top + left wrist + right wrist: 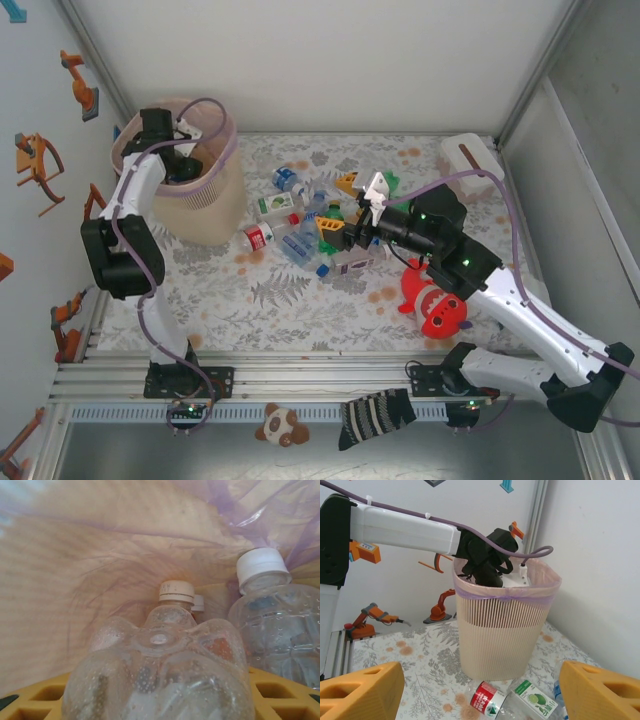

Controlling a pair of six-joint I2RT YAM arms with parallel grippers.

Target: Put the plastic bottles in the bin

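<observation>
Left pincer [184,167] inside bin [205,212], pinching a clear bottle [160,672].
Bottle points neck-down into bin; right pincer [338,206], spread, hovers above pile [300,238].

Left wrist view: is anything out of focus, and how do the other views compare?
Left wrist: near bottle soft and hazy, light tinted by the liner. Right wrist: bin sharp, own fingers blurred. Top external: even light, sharp.
</observation>
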